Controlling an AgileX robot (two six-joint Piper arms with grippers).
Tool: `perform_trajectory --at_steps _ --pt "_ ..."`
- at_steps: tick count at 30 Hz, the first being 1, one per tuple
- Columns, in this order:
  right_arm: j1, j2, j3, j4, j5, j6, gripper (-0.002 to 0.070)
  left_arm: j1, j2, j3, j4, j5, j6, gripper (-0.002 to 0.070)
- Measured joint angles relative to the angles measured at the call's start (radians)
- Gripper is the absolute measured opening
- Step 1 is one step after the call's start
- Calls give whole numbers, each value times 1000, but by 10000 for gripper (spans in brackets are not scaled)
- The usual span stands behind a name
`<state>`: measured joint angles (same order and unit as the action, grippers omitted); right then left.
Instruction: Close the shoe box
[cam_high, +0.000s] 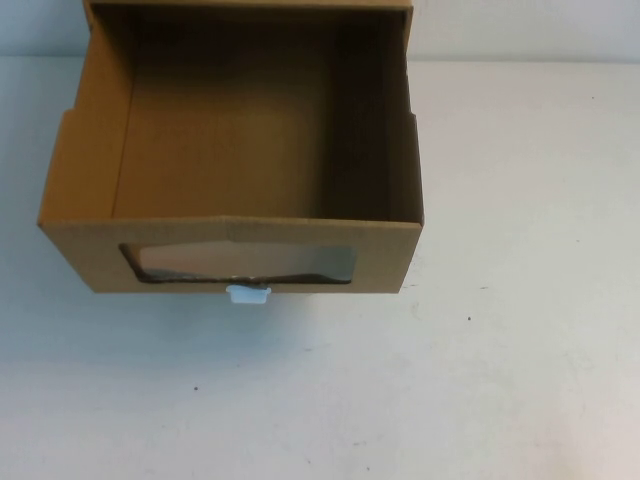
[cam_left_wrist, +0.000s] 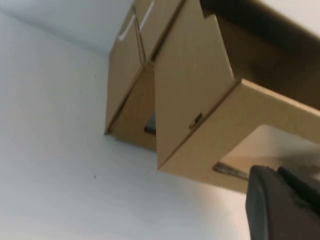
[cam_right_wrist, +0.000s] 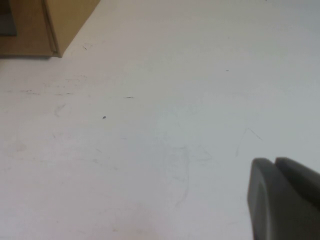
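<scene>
The box (cam_high: 235, 150) stands on the white table (cam_high: 520, 330) with its drawer pulled well out toward the robot, open-topped and apparently empty, its front (cam_high: 240, 255) carrying a clear window (cam_high: 240, 262) and a small white tab (cam_high: 248, 294) just below it. Neither gripper shows in the high view. The left gripper (cam_left_wrist: 282, 205) appears only as a dark finger edge in its wrist view, hanging close to the drawer's front corner with the box's side panel rising just beyond it; whether it is open or closed cannot be told. The right gripper (cam_right_wrist: 285, 197) hangs over bare table, well apart from the box, only a corner of which shows far ahead of it; its opening cannot be told either. The box looks like thin matte corrugated cardboard: light, fairly stiff along its folds, but easily dented and likely to skate across the smooth table if shoved hard. The window film is flimsy and best avoided. A flat push on the cardboard front beside the window or near the tab seems safest, perhaps with the shell braced.
</scene>
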<state>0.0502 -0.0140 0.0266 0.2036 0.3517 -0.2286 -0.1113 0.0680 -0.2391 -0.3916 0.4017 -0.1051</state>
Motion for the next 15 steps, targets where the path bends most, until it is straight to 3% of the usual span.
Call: perform_trajectory --at_steps 3,9,15 --pt "0 0 0 0 0 0 -13 0 120 -110 39 100 13 -5" --pt "0 0 0 0 0 0 -13 0 395 -385 50 233 190 -5" --pt "0 0 0 0 0 0 -13 0 732 -721 -55 328 422 -5"
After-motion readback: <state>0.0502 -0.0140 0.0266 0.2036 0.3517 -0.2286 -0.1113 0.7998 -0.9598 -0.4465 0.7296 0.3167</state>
